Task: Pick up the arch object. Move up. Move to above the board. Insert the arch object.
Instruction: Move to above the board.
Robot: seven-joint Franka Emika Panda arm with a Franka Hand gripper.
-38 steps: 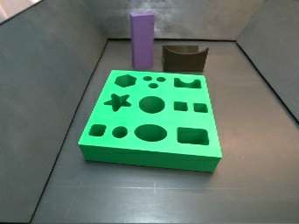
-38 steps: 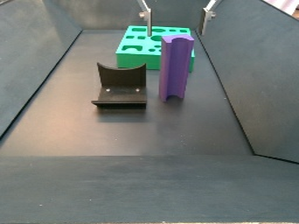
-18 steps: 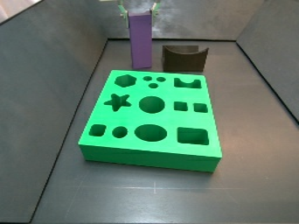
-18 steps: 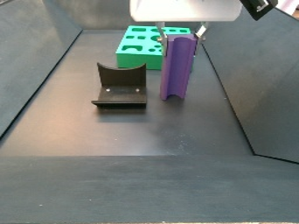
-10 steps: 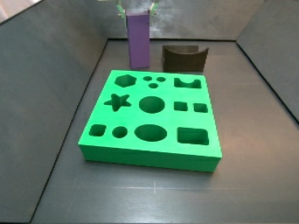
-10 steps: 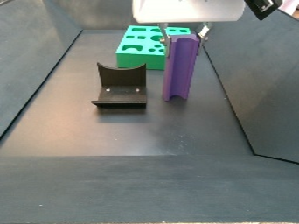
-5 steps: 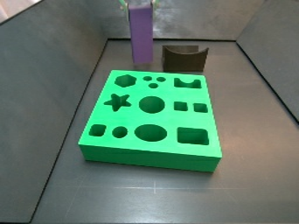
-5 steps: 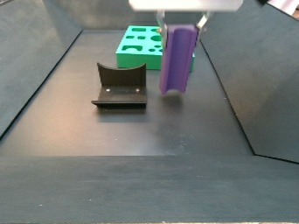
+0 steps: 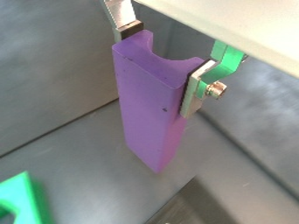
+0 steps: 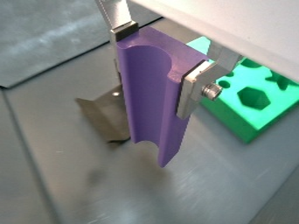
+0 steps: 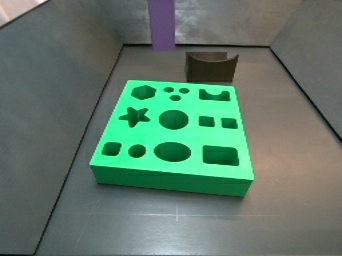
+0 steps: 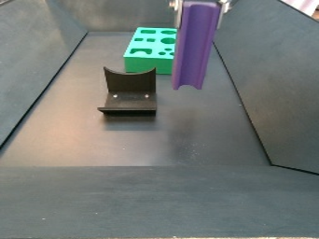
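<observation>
The arch object, a tall purple block (image 9: 152,105) with a scooped groove at its top end, hangs upright in my gripper (image 9: 163,63), clear of the floor. It shows in both wrist views (image 10: 158,96) and both side views (image 11: 160,25) (image 12: 196,47). My gripper (image 10: 158,57) is shut on its upper end, one silver finger (image 9: 201,87) on each side. In a side view only the fingertips (image 12: 226,5) show at the picture's edge. The bright green board (image 11: 174,135) with dark cut-outs lies flat on the floor, apart from the block (image 12: 149,49).
The dark olive-brown fixture-like block with a scooped top (image 11: 210,66) stands behind the board; it shows beside the purple block in a side view (image 12: 127,91). Grey walls (image 11: 80,70) slope up around the dark floor (image 12: 137,140).
The purple block, first standing on the floor, has been gripped and lifted; it has risen steadily over the last second. Board and dark block have not moved.
</observation>
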